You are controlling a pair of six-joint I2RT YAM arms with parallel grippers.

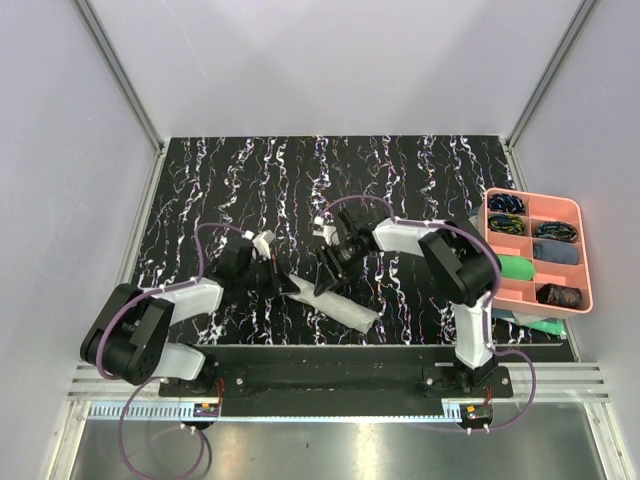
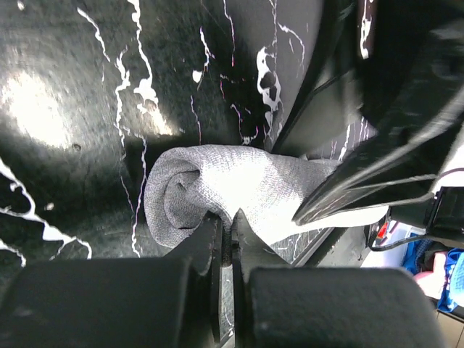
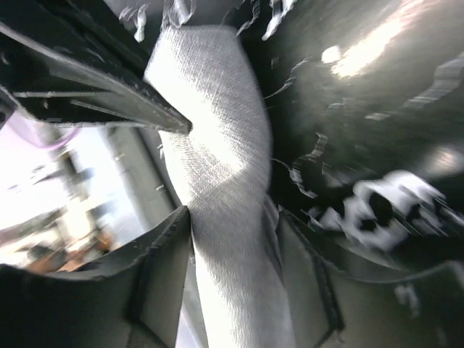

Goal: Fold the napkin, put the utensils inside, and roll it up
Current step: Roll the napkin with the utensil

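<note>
Top external view: napkin (image 1: 338,306) is seen rolled into a tube. It lies diagonally on the table (image 1: 200,180) nr the front edge, between both arms. Left gripper (image 2: 226,223) is pressed together, tips against the roll's near side by its spiral end. Whether cloth is nipped can't be told. Right gripper (image 3: 233,243) is opening, about half open, with its fingers astride the roll's mid-section.

Risks:
- The roll could be unwound if either tool is lifted w/ cloth snagged.
- The outer flap could spring open once released, as nothing is seen securing it.
- If the roll is tilted, the utensils could be slid out of an open end.
- A nudge toward the front edge could send it off.

Counts: 1 napkin roll, 2 grippers, 1 pink tray (image 1: 529,240) at right. Utensils: 0 visible; judged to be inside, not confirmable.
</note>
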